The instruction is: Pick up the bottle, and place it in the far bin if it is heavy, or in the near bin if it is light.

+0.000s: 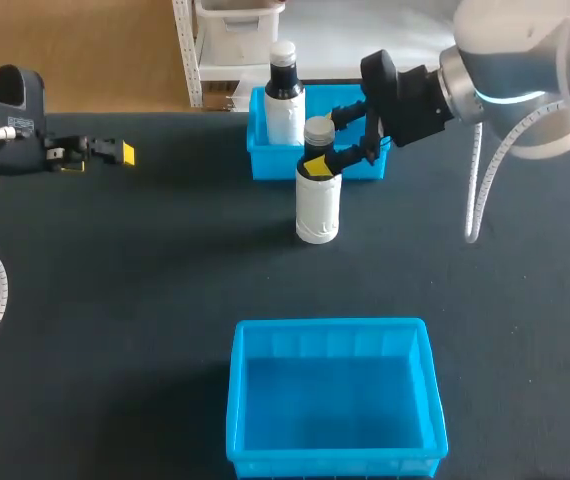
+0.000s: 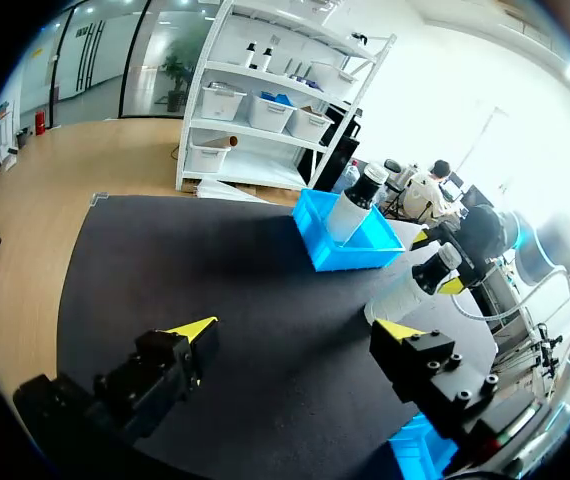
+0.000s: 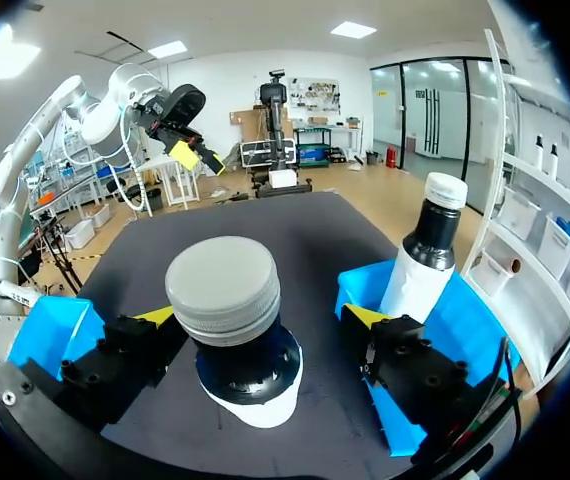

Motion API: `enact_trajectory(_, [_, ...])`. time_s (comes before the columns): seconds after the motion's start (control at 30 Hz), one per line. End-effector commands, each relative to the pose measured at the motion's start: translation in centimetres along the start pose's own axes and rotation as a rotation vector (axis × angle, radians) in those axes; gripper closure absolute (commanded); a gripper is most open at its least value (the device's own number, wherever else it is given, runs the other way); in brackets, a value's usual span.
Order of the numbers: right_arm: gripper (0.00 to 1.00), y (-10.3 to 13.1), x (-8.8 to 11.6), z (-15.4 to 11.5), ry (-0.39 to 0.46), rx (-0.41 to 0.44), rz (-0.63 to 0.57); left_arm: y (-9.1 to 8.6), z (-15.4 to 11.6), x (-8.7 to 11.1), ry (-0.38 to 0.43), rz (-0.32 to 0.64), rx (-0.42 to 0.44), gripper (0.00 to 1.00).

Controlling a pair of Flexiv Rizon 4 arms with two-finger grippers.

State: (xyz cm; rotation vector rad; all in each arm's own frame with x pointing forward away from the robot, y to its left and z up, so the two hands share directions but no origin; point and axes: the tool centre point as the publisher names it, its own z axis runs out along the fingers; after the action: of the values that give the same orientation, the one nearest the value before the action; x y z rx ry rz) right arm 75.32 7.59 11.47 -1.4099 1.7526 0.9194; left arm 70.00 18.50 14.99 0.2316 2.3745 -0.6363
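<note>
Head view: your bottle stands upright on the black table, just above frame centre. It has a white body, dark neck and grey screw cap. It sits on the table, in neither bin.

The far bin is right behind it at top centre, blue, just beside the bottle. You can't tell whether they touch. A second bottle, white with a dark neck and a white cap, stands at that bin's left end. The near bin is at bottom centre, a lighter blue, well apart from the bottle.

Your right gripper comes in from the upper right and straddles the bottle at neck and shoulder height, one yellow-tipped finger on either side. In the right wrist view the fingers are spread. A strip of table shows between the bottle and the finger on the far bin's side, so the gripper is released, no grasp. The other finger is close to the shoulder, and contact can't be told. The far bin and second bottle lie beyond one finger, and a corner of the near bin lies beyond the other.

Your left gripper is at the upper left of the head view, well apart from the bottle and both bins. The left wrist view shows its fingers wide apart, released, with only table between them.
</note>
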Motion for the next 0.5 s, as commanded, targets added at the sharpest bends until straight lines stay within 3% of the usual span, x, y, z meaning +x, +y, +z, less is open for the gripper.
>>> enact_trajectory(0.03, [0.00, -0.05, -0.08, 0.10, 0.004, 0.003, 0.002, 0.00, 0.00, 0.00, 0.000, 0.000, 0.000, 0.00])
enact_trajectory(0.43, [0.00, -0.53, -0.13, 0.14, 0.006, 0.006, 0.003, 0.00, 0.00, 0.00, 0.000, 0.000, 0.000, 0.00])
enact_trajectory(0.5, [0.07, -0.55, -0.18, 0.16, 0.006, 0.005, 0.002, 0.00, 0.00, 0.00, 0.000, 0.000, 0.000, 0.00])
